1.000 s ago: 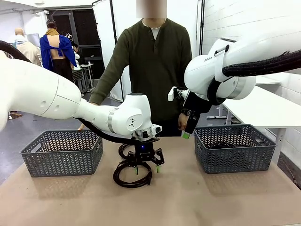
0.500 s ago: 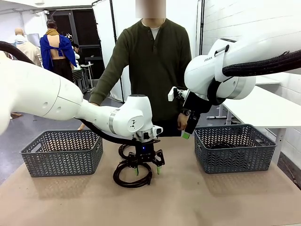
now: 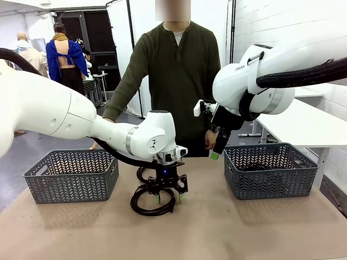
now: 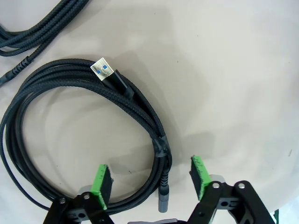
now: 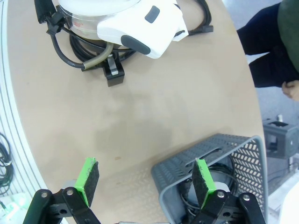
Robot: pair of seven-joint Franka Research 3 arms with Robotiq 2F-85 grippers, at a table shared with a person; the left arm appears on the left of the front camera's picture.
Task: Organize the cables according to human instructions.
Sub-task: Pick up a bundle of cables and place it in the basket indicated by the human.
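Note:
One black coiled cable (image 3: 152, 205) lies on the table's middle, and a second coil (image 3: 143, 173) sits just behind it. My left gripper (image 3: 168, 196) hangs open, low over the near coil. In the left wrist view the braided coil (image 4: 70, 93) shows a silver USB plug (image 4: 103, 70) and a taped bundle (image 4: 161, 145). That bundle lies between the green pads (image 4: 102, 183) of the left gripper (image 4: 152, 179). My right gripper (image 3: 216, 147) is open and raised beside the person's hand (image 3: 210, 140). The right gripper (image 5: 145, 178) holds nothing. The person in an olive shirt (image 3: 176, 76) stands at the far side.
A grey basket (image 3: 71, 174) stands at the left, and another grey basket (image 3: 269, 170) at the right holds a dark cable (image 5: 219, 173). A further cable (image 4: 39, 21) runs past the top left corner of the left wrist view. Bare table lies in front of both baskets.
My left gripper has sunk slightly toward the near coil and its fingers have drawn in a little. The right arm and the person have not moved.

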